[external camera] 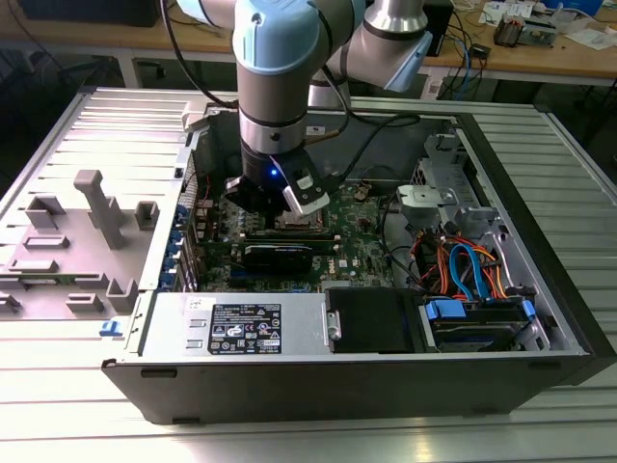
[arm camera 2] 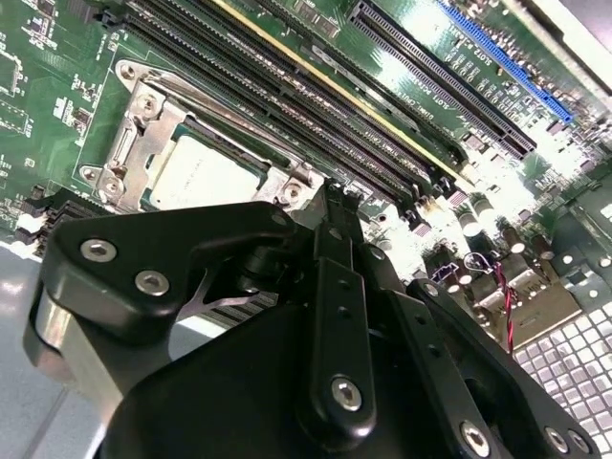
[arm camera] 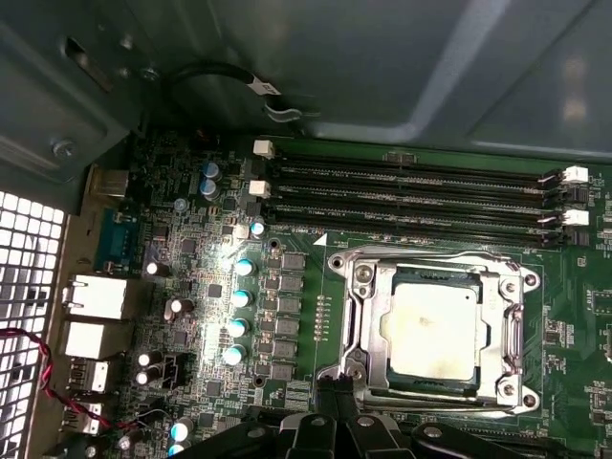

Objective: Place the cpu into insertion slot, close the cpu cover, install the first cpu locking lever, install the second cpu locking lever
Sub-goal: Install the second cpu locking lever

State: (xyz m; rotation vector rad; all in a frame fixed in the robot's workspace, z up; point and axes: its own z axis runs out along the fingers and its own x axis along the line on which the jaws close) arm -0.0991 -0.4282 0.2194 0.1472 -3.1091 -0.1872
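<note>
Two steps look done, judging from both wrist views: the cpu (arm camera: pixel 435 328) sits inside the insertion slot (arm camera: pixel 361 330), and the cpu cover (arm camera: pixel 512 335) lies flat over it, its silver frame ringing the chip. Whether either locking lever is latched I cannot tell; a thin metal rod runs along the slot's edge nearest the hand, but its hook end is hidden.

In the first wrist view the slot lies in the lower right of the frame, on the green motherboard (arm camera: pixel 316 392), just below four long black memory slots (arm camera: pixel 411 196). In the second wrist view it sits at middle left, partly behind the hand (arm camera 2: pixel 330 206). The chip's top is a pale, dull silver-grey square, smooth, with faint print.

The hand's black fingers (arm camera 2: pixel 330 249) meet in a closed tip with nothing between them, poised right beside the socket's edge. In the exterior view the arm (external camera: pixel 275 87) reaches down into the open computer case (external camera: pixel 289 381) at centre frame.
</note>
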